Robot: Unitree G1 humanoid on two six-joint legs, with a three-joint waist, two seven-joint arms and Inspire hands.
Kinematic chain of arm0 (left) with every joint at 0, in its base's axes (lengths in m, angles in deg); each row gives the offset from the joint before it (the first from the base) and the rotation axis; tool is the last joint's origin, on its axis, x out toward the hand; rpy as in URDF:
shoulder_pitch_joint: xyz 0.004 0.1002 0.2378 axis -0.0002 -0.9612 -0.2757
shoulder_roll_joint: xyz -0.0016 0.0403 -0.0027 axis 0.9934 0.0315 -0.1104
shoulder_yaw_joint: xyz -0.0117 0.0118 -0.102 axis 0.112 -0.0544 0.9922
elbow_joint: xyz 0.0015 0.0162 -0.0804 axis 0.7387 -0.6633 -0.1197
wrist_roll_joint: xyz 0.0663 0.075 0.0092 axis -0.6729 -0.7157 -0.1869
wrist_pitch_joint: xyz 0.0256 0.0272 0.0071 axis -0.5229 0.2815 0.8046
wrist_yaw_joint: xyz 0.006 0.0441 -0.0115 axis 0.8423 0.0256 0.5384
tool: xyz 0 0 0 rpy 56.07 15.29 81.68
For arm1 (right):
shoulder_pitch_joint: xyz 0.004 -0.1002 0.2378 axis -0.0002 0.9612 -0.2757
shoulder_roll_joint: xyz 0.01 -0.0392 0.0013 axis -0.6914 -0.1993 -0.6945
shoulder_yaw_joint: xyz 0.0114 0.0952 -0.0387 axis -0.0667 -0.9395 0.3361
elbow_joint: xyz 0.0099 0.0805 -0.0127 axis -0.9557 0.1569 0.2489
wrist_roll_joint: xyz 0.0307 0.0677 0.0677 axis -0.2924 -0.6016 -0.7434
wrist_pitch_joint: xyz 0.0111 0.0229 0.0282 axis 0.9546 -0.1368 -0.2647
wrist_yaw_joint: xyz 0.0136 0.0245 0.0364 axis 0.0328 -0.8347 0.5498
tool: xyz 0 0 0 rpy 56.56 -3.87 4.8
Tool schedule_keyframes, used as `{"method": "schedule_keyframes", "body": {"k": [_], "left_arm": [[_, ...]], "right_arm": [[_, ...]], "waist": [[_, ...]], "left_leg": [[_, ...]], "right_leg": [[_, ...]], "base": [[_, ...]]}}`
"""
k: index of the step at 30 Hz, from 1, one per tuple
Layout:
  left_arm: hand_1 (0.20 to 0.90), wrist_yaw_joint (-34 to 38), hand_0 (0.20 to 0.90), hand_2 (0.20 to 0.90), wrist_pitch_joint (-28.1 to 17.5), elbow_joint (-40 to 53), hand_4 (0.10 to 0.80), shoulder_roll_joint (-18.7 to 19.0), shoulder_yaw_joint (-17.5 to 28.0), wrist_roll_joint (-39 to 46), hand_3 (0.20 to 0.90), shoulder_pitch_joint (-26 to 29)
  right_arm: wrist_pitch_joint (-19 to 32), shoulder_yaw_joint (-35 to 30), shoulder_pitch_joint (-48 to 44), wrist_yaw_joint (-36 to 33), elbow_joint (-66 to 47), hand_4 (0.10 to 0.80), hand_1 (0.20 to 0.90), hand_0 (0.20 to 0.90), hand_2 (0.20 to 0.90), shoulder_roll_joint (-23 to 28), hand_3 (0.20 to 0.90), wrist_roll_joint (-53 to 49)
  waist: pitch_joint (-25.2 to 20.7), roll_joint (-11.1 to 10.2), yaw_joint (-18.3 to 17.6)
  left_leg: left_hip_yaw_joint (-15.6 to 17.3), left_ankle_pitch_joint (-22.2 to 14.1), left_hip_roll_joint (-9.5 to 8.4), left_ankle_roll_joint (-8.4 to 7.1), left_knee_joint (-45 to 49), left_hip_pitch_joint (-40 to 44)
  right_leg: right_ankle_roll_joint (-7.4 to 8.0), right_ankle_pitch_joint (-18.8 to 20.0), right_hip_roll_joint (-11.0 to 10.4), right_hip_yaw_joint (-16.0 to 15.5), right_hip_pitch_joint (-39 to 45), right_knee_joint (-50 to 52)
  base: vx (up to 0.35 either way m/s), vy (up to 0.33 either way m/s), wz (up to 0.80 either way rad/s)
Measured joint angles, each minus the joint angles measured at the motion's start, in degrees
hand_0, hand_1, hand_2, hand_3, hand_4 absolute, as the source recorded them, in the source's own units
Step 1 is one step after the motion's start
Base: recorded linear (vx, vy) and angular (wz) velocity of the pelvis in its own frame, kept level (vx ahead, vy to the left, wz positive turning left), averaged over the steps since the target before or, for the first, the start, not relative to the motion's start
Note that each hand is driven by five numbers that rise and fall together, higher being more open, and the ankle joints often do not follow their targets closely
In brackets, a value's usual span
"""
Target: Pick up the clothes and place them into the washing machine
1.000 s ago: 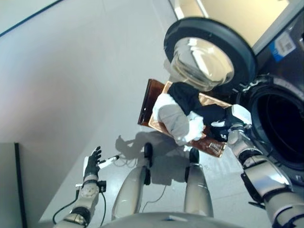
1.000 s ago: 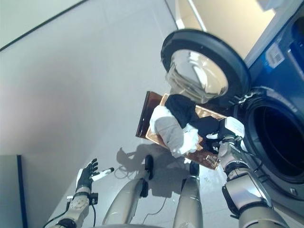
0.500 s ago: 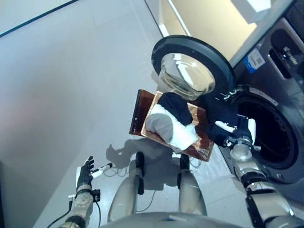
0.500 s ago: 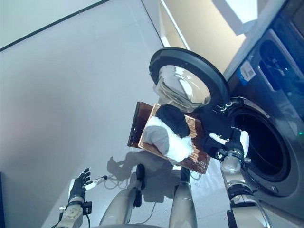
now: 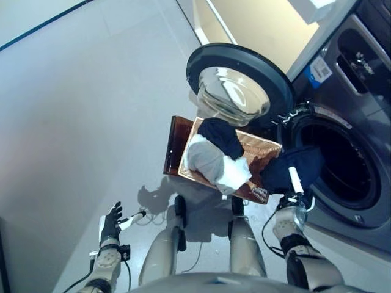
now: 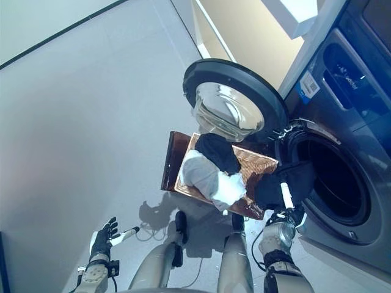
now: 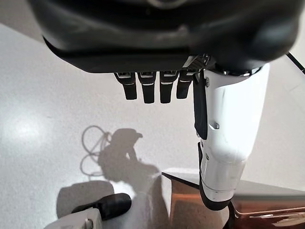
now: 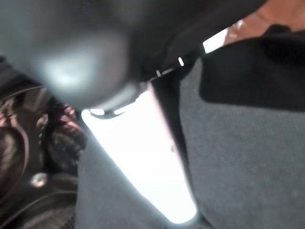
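Observation:
My right hand is shut on a dark navy garment and holds it at the front rim of the washing machine's open drum. In the right wrist view its white thumb presses into the dark cloth. The wicker basket rests on the dark brown box and holds a black garment and a white and grey garment. My left hand hangs open low at the left, over the floor; its straight fingers show in the left wrist view.
The round machine door stands swung open, above and behind the basket. The grey machine front fills the right side. Pale floor spreads to the left.
My right hand has carried the dark garment from the basket's edge over to the drum opening. The camera has shifted. The left hand has stayed put.

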Motion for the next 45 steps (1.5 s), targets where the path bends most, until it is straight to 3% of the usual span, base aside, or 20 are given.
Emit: {"method": "schedule_keyframes", "body": {"k": [6,10,27,38,45], "left_arm": [[0.900,-1.0,0.900,0.900,0.1,0.2,0.800,-1.3,-1.9,0.4,0.900,0.0],[0.900,-1.5,0.900,0.900,0.1,0.1,0.800,-1.6,-3.7,1.9,0.900,-0.2],[0.900,-3.4,0.900,0.900,0.1,0.3,0.800,-4.4,-8.8,2.2,0.900,-0.3],[0.900,-3.4,0.900,0.900,-0.1,1.4,0.800,-4.5,-10.9,2.2,0.900,-0.6],[0.900,-3.3,0.900,0.900,-1.2,2.6,0.800,-4.5,-10.9,2.3,0.900,-0.6]], "right_arm": [[0.2,-3.9,-6.0,2.4,5.0,0.300,0.200,0.200,0.200,2.0,0.200,-9.7],[0.5,-8.2,-9.7,2.6,5.3,0.300,0.200,0.200,0.200,4.3,0.200,-14.7],[3.1,-13.5,-17.5,-3.0,7.8,0.300,0.200,0.200,0.200,19.7,0.200,-16.2],[3.4,-12.8,-27.8,-5.7,8.6,0.300,0.200,0.200,0.200,33.4,0.200,-14.9],[6.0,-12.7,-31.0,-7.9,8.4,0.300,0.200,0.200,0.200,36.4,0.200,-14.0]], "waist": [[-0.8,4.1,2.3],[-0.4,5.7,2.8],[0.9,12.0,3.0],[1.0,13.3,4.0],[1.3,13.0,3.8]], "left_leg": [[-0.3,0.3,-0.45,-0.04,0.2,-1.4],[-0.4,0.8,-0.73,-0.30,0.0,-1.8],[-0.3,3.1,-0.51,-2.47,-2.0,-3.9],[-0.4,4.9,-0.61,-3.25,-4.7,-5.3],[-0.6,5.3,-0.72,-3.35,-5.5,-5.8]], "right_leg": [[0.00,-0.7,-0.2,0.2,-2.2,2.3],[-0.28,-1.8,-0.4,0.4,-4.0,4.8],[-2.67,-6.1,0.5,1.4,-12.2,14.9],[-2.99,-6.9,0.8,1.8,-15.7,16.9],[-3.10,-7.1,0.7,1.5,-16.7,17.2]], "base": [[-0.003,0.003,0.06],[-0.002,-0.016,0.06],[0.000,-0.001,0.00],[-0.003,-0.029,0.08],[0.003,0.006,0.00]]}}
